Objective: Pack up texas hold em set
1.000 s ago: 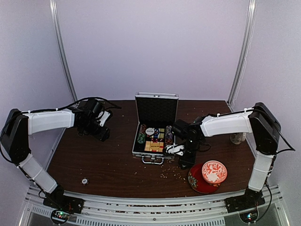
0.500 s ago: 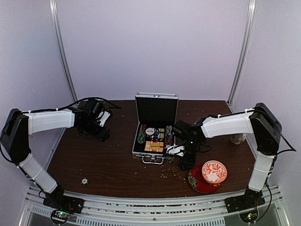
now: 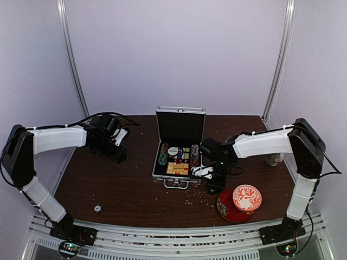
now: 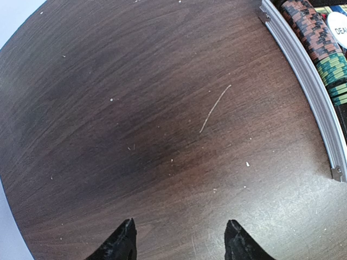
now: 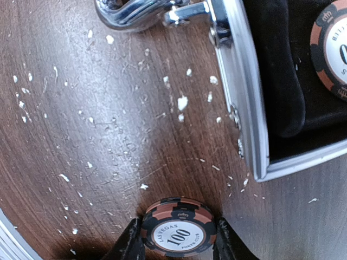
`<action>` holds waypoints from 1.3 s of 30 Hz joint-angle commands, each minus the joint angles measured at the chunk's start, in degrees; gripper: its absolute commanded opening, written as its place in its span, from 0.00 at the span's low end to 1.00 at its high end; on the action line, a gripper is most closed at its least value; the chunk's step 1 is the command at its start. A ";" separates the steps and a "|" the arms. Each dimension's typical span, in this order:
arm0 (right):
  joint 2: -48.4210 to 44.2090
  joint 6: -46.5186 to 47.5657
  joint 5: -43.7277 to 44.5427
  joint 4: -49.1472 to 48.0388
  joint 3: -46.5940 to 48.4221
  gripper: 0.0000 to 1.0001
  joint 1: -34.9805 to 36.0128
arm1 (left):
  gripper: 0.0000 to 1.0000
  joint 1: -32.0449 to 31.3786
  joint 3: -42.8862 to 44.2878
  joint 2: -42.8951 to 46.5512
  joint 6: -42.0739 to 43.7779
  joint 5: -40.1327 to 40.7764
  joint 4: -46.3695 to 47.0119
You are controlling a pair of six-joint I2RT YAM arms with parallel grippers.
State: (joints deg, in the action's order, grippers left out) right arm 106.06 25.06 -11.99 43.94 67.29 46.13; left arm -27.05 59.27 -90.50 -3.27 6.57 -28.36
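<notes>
The small silver briefcase (image 3: 179,158) stands open mid-table, lid up, with chips and the card box (image 3: 178,167) inside. My right gripper (image 5: 179,238) is shut on a black-and-tan "100" poker chip (image 5: 179,227), held just above the table beside the case's front right corner (image 5: 255,157); in the top view it sits right of the case (image 3: 214,181). Another tan chip (image 5: 333,49) lies in the case's black slot. My left gripper (image 4: 179,238) is open and empty over bare wood left of the case (image 3: 116,154); chip rows (image 4: 320,43) show at that view's edge.
A red-and-white bowl on a red saucer (image 3: 246,197) stands close to the right of my right gripper. A pale cup (image 3: 274,158) is at the far right. A small white piece (image 3: 97,208) lies near the front left. Crumbs litter the wood by the case handle (image 5: 135,13).
My right gripper has shifted very slightly with the chip beside the case. The left arm has not visibly moved.
</notes>
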 commanded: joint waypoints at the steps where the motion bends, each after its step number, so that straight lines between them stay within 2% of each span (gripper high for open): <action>1: 2.01 -0.36 -2.97 0.31 -2.59 0.29 0.25 | 0.56 0.54 1.03 -0.73 0.80 -0.70 0.33; 7: -0.71 -0.70 -1.63 1.74 -0.52 0.24 0.32 | 0.56 0.58 1.05 -0.61 0.80 -0.64 0.33; 14: -3.83 -0.70 -1.54 5.59 6.17 0.24 0.46 | 0.56 0.53 1.18 -0.89 0.77 -0.61 0.18; 23: -1.54 -0.50 -1.20 6.94 13.18 0.24 0.46 | 0.56 0.51 1.17 -0.98 0.79 -0.34 0.15; 27: -0.43 1.20 -0.71 9.47 11.41 0.24 0.46 | 0.56 0.52 1.07 -0.91 0.74 -0.12 0.15; 31: -1.78 1.92 1.77 8.58 7.45 0.27 0.38 | 0.56 0.52 1.20 -0.87 0.84 -0.15 0.15; 39: -0.65 1.87 0.72 5.46 4.31 0.30 0.39 | 0.56 0.58 1.12 -0.99 0.82 -0.33 0.14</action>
State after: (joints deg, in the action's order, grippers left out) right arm 104.60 26.59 -11.70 51.00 72.62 46.33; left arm -27.05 59.27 -90.78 -3.27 6.61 -28.56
